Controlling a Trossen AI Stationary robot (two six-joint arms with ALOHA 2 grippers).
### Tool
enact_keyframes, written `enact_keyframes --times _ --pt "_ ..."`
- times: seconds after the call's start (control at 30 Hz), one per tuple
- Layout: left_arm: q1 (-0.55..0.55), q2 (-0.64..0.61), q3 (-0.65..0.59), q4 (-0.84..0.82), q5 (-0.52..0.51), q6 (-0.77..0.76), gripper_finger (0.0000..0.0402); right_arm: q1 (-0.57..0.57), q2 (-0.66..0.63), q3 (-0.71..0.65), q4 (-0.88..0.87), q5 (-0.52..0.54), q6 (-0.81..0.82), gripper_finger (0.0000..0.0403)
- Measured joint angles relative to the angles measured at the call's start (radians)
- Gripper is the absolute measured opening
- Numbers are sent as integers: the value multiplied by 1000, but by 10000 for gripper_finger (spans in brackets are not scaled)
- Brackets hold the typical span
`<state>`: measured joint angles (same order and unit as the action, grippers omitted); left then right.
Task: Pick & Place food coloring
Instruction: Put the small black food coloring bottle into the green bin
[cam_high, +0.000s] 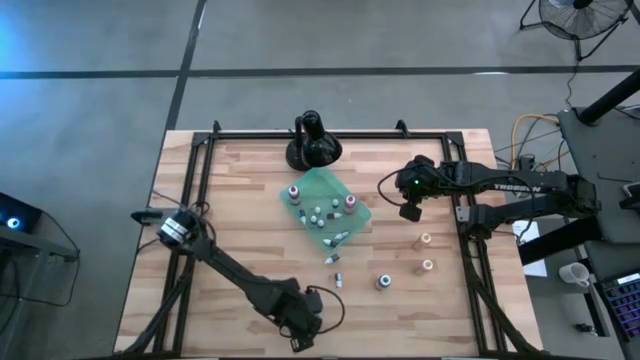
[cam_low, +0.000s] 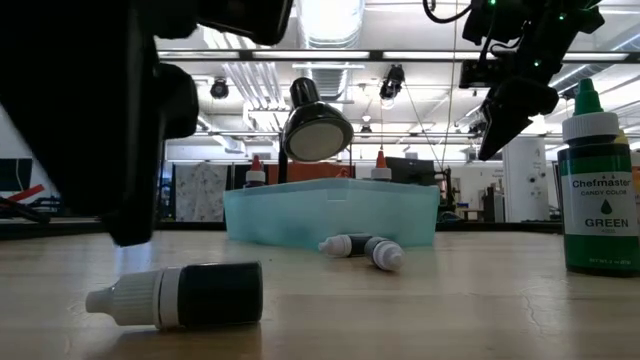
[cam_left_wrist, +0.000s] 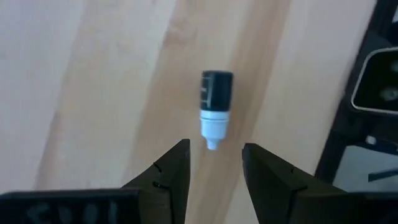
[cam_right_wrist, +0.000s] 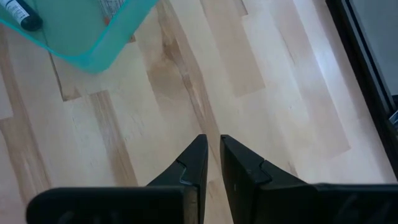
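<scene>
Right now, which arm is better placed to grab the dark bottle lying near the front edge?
The left. Its end effector hovers open just short of the dark bottle, white cap pointing into the gap. The right end effector is shut, above bare wood beside the teal tray.

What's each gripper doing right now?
Left gripper: open, empty, just short of a lying dark bottle.
Right gripper: closed, empty, above bare table beside the tray.

Bottles in tray (cam_high: 330, 190) small, but some colours show; green bottle (cam_low: 600, 180) cut by edge.
</scene>
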<state>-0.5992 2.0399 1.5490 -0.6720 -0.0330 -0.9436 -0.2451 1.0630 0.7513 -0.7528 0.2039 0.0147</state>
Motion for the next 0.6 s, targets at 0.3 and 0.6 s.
enact_keyframes --times 0.3,0.6 --pt "-38 0 0 16 -103 54 119 0 0 -5 -1 0 9 38" --pt "-50 42 0 36 -115 54 119 0 0 -24 -2 -2 61 38"
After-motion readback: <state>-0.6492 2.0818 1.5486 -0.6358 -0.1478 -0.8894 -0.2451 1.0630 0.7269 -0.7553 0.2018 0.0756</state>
